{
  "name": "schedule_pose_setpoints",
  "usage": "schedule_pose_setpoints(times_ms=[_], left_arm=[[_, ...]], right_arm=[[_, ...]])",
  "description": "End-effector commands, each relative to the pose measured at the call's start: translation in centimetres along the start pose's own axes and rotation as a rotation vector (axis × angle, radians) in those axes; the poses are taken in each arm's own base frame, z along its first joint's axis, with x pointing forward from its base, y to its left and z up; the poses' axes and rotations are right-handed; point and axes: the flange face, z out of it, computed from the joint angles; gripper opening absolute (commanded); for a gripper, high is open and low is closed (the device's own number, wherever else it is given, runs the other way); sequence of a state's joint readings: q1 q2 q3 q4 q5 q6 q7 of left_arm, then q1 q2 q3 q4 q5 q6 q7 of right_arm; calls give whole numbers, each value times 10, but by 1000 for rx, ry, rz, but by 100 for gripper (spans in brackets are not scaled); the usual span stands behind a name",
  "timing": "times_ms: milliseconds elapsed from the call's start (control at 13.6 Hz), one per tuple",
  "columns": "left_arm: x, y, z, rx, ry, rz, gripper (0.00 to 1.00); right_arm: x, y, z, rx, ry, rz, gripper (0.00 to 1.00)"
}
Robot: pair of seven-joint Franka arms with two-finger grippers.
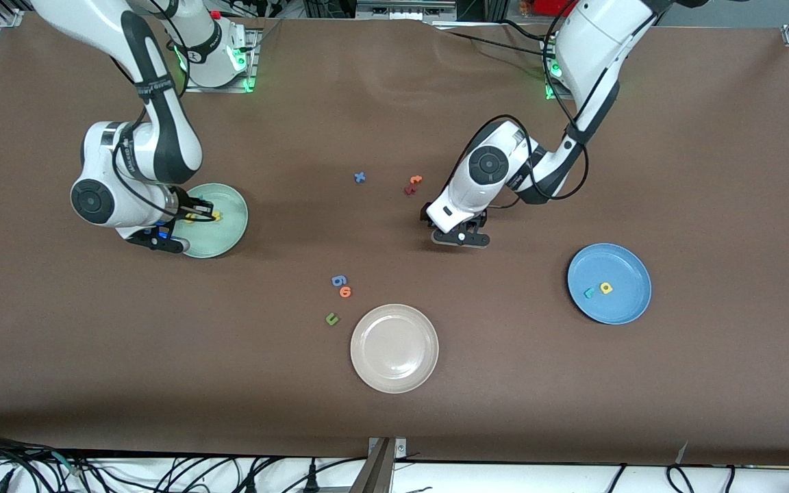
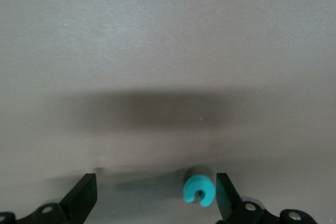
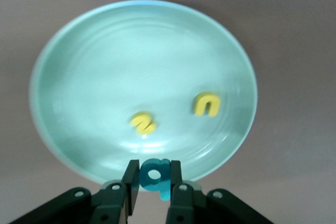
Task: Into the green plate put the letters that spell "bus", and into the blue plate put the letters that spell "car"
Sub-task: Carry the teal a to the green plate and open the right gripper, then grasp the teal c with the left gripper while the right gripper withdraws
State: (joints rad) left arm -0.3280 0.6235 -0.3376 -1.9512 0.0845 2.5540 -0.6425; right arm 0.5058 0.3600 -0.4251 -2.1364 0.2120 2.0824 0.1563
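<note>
Right wrist view: right gripper pinching the small teal foam "b" above the round mint-green plate.
You still need "c", sitting between the wide left gripper fingers.

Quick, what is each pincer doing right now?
Left pincer: open, around the teal c.
Right pincer: shut on the teal b, over the green plate.

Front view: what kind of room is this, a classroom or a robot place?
Probably a robot lab. Two white robot arms are bolted along one edge of a brown-covered table, bundles of black cables trail along the edge nearest the camera, and metal frame rails surround it.
</note>
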Motion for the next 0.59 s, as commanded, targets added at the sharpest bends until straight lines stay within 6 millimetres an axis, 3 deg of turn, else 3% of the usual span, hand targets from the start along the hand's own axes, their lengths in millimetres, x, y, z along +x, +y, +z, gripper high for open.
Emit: schedule_pose_setpoints(times_ms=[0,148,221,295,369,516], left_arm=[[0,18,1,8,20,-15,100],[-2,19,2,11,19,-13,98],[-4,21,3,15,17,-8,97],[-7,24,6,25,12,-1,93],[-11,27,9,45,20,9,88],[-15,30,12,101,58,25,72]], right_arm=[[5,0,27,-1,39,-25,0],[5,0,29,-4,39,-27,3],[5,-1,28,-3,38,-27,38],[5,-1,27,-1,39,-27,86],[4,-2,23,5,39,-27,99],[0,-1,-6,34,33,-28,99]])
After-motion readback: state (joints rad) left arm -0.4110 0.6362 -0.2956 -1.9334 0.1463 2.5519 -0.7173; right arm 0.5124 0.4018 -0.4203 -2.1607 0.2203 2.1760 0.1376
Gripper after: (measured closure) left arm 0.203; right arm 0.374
